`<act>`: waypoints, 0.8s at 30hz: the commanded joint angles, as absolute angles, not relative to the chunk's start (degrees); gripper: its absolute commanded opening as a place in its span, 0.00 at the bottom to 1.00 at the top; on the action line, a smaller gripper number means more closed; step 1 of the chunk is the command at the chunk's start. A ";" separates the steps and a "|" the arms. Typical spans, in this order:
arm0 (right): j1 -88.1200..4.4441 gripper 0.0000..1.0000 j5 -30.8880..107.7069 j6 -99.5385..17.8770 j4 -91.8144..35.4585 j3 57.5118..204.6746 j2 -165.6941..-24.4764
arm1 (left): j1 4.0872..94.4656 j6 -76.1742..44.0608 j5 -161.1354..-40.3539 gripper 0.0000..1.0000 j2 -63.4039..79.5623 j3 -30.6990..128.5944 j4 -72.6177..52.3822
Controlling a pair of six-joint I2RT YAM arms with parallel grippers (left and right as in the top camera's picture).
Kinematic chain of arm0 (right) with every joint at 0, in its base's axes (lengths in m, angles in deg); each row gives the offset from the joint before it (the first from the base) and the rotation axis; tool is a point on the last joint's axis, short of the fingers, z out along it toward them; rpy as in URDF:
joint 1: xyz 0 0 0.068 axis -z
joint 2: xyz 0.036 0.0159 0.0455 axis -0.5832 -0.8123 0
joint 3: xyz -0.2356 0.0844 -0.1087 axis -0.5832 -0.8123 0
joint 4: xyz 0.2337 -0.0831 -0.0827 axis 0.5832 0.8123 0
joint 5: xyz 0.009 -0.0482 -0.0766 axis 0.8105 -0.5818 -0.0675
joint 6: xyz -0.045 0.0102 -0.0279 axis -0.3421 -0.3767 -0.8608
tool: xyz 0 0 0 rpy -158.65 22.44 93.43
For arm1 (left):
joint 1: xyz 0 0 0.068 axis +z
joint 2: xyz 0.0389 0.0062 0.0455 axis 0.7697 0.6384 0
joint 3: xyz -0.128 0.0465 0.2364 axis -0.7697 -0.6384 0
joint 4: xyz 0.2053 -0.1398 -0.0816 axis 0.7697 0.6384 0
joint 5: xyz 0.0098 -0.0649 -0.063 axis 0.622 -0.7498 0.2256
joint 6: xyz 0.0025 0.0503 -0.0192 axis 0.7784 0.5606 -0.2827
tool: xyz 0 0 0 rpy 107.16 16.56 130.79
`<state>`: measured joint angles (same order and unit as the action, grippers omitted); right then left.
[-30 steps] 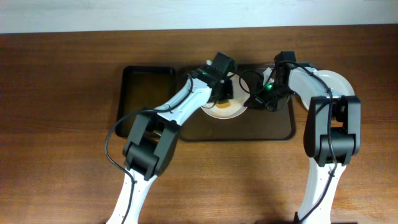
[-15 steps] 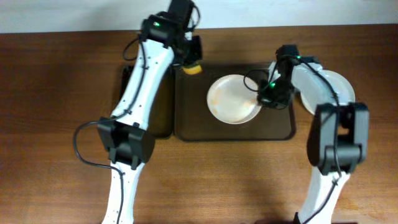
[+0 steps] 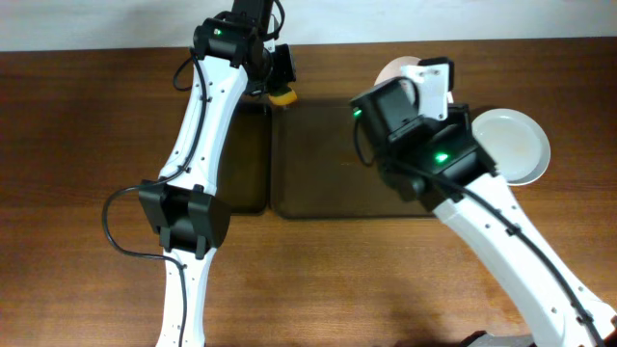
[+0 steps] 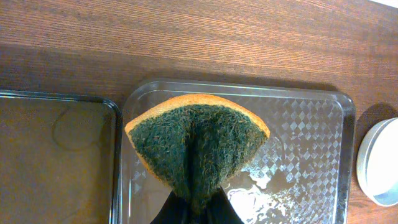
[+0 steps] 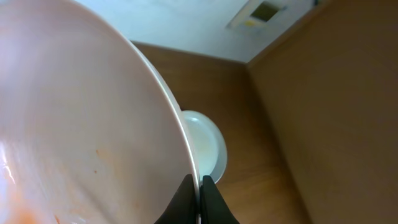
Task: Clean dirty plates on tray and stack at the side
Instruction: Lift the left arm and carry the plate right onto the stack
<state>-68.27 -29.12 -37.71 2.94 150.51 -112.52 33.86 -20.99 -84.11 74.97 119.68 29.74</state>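
My left gripper (image 3: 280, 79) is shut on a sponge (image 3: 282, 96) and holds it over the back left corner of the brown tray (image 3: 318, 193). In the left wrist view the sponge's green scouring face (image 4: 196, 146) is pinched between the fingers at the bottom edge (image 4: 196, 211). My right gripper (image 3: 416, 82) is raised high and shut on the rim of a tilted plate (image 3: 390, 69). In the right wrist view this plate (image 5: 81, 124) shows faint orange stains, with the gripper (image 5: 199, 190) on its edge. A clean white plate (image 3: 511, 145) lies on the table to the right of the tray (image 5: 202, 146).
A second dark tray (image 3: 231, 183) lies against the left side of the brown tray. The brown tray's floor (image 4: 292, 143) is wet and shiny. The white plate shows at the right edge of the left wrist view (image 4: 379, 162). The wall runs along the table's back edge.
The left gripper took the sponge off the plate to the tray's back left corner. The right gripper lifted the plate off the tray, up and tilted on edge.
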 commanded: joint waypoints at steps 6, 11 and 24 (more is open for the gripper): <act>-69.78 0.04 -46.45 -30.16 2.50 149.86 -112.98 | 33.90 -21.09 -84.72 0.00 75.82 120.16 29.45; -59.14 0.04 -15.30 -31.30 1.78 149.86 -112.98 | 33.88 -21.12 -84.96 0.00 76.59 120.11 29.72; -6.20 0.04 27.10 -34.78 -7.03 149.84 -128.45 | 33.83 -21.07 -85.60 0.00 76.70 120.07 31.44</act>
<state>-8.80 25.00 -34.65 -6.09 150.14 -122.85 33.86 -20.99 -84.96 75.67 119.68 31.36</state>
